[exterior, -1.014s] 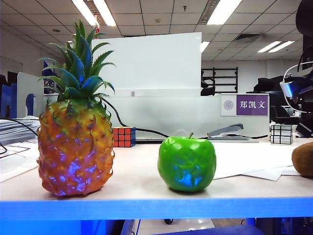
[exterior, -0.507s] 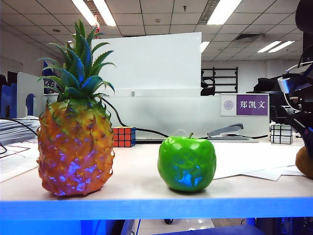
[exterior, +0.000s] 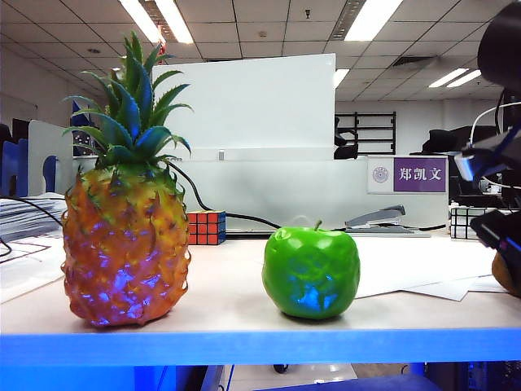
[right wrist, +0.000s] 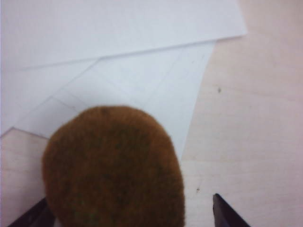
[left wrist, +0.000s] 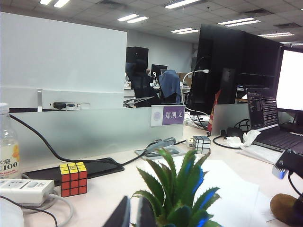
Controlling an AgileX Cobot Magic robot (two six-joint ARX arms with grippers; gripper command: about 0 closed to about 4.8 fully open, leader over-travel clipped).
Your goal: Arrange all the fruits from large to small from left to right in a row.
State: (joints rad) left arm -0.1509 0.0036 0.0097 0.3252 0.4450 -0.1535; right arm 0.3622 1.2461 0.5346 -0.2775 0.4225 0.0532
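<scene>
Kiwi between right jaws, unclamped

1 pineapple, 1 apple, 1 kiwi, 2 cubes: coloured, mirror

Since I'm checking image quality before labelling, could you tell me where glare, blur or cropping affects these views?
Exterior view: blue-white glare patches on the apple and pineapple; the kiwi is cropped at the edge beneath the right end effector. Right wrist view: the close kiwi looks soft. Left wrist view: the pineapple crown is blue-tinted.
</scene>
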